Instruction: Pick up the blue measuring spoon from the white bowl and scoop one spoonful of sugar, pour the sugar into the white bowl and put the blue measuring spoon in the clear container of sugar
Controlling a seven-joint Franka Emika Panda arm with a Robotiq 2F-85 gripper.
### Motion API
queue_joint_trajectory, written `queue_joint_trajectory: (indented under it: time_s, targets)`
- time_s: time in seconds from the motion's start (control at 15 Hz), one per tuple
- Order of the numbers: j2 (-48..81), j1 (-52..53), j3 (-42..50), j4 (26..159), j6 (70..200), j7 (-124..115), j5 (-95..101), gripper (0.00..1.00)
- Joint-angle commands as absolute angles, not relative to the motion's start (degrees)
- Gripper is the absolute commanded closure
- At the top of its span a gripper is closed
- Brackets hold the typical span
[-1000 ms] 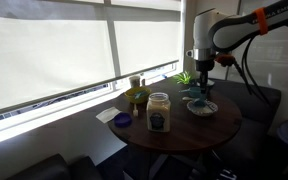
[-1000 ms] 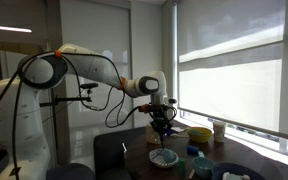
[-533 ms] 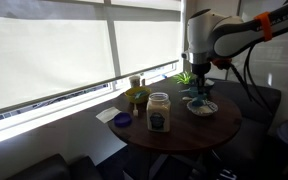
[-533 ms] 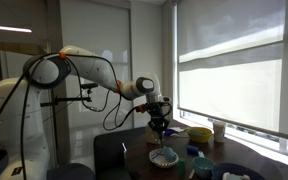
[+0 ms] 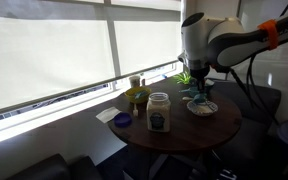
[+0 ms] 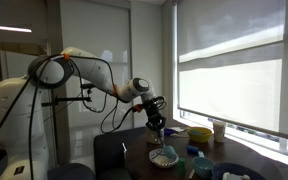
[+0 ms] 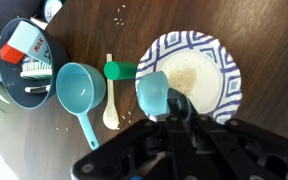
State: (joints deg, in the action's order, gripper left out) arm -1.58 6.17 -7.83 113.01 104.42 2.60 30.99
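Observation:
In the wrist view my gripper (image 7: 170, 116) is shut on the handle of the blue measuring spoon (image 7: 152, 92). The spoon's cup looks empty and hangs over the left rim of the white bowl (image 7: 227, 62), which has a blue-patterned edge and a pale patch of sugar (image 7: 188, 76) inside. In both exterior views the gripper (image 5: 200, 88) (image 6: 158, 130) hangs just above the bowl (image 5: 202, 107) (image 6: 164, 157). The clear container of sugar (image 5: 159, 112), with a dark label, stands nearer the table's front, apart from the gripper.
A second teal scoop (image 7: 81, 90), a small white spoon (image 7: 110, 100) and a green piece (image 7: 119, 70) lie left of the bowl. A dark dish with packets (image 7: 29, 60) sits further left. A dark-blue dish (image 5: 123, 120) and a yellow-green bowl (image 5: 138, 96) stand on the round table (image 5: 189, 133).
The arm's wrist has turned and shifted slightly over the bowl. The gripper stays shut on the spoon above the bowl.

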Motion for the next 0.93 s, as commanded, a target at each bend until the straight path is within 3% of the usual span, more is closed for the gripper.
queue_joint_trajectory:
  time_s: [0.0, 0.53, 0.87]
  targets:
    - [-0.5, 7.5, -8.9, 111.0, 100.6, -0.1, 35.1, 0.98]
    - [-5.3, 6.5, -6.8, 108.0, 100.9, 13.3, 14.7, 0.98]
    - [-12.6, 3.0, 0.7, 106.3, 99.5, 26.1, -0.7, 0.98]
